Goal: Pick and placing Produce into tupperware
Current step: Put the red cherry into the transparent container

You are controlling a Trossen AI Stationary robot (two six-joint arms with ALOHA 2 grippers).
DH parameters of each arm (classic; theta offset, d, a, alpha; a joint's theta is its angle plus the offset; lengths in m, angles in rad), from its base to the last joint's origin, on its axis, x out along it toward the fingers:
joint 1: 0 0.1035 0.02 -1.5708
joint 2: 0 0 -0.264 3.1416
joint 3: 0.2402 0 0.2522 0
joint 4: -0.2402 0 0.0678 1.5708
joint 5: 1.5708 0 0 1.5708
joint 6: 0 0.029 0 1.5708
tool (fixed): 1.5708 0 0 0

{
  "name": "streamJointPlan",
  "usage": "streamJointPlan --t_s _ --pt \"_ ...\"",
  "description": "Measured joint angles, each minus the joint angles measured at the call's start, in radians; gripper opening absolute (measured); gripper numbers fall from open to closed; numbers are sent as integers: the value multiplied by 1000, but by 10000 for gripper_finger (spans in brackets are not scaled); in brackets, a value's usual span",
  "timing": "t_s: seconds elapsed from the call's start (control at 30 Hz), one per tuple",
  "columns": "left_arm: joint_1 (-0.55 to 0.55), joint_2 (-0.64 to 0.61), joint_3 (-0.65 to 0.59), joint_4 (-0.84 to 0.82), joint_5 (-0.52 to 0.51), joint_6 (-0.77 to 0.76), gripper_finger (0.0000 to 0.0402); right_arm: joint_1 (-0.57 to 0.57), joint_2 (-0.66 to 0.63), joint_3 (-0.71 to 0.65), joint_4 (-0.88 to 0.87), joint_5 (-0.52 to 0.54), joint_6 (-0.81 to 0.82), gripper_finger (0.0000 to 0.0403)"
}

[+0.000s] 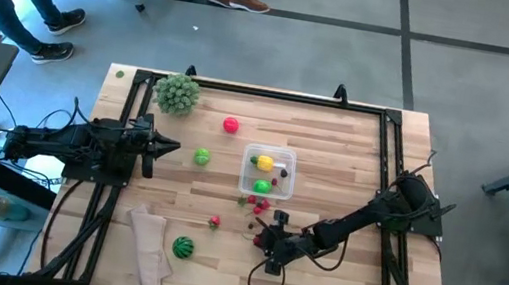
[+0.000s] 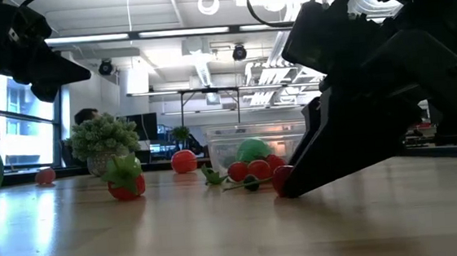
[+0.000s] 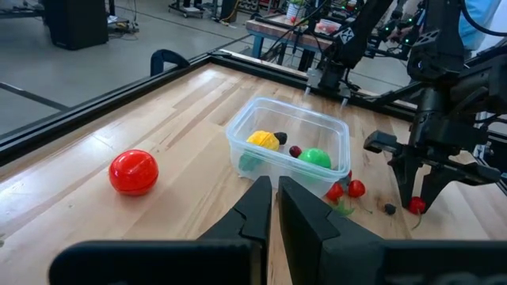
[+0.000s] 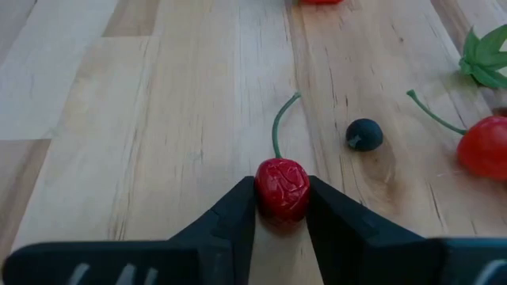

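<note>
Wooden table [image 1: 332,164] is seen from above with the clear tub [image 1: 268,171] at centre, the left gripper [image 1: 169,146] parked closed off to its left. From the left wrist, yellow and green fruit [image 3: 264,140] are seen inside the tub, a red ball [image 3: 133,171] lying apart. From the right wrist, the right gripper [image 4: 282,207] is seen clamped on a red cherry [image 4: 283,188] resting on the wood, a dark berry [image 4: 364,134] lying near.

No text, label, brand, number or sign is showing legibly in any view; nothing on the table, the arms or in the room behind is reading as words or figures.
</note>
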Motion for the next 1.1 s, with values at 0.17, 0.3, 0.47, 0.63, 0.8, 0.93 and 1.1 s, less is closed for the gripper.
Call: streamJointPlan --t_s 0.17,0.3,0.47,0.63,0.8,0.93,1.1 --pt "0 0 0 0 0 0 17 0 0 -2 14 2 -2 94" --pt "0 0 0 0 0 0 17 0 -2 -3 30 -1 -26 94" --pt "0 0 0 0 0 0 17 0 -52 -3 34 4 -39 94" --pt "0 0 0 0 0 0 17 0 -145 -3 34 34 -121 94" --pt "0 0 0 0 0 0 17 -5 -295 -3 -10 147 -229 94" --pt "0 0 0 0 0 0 17 -45 -429 -3 -84 209 -279 94" --pt "0 0 0 0 0 0 17 -153 -567 -2 -185 172 -321 94"
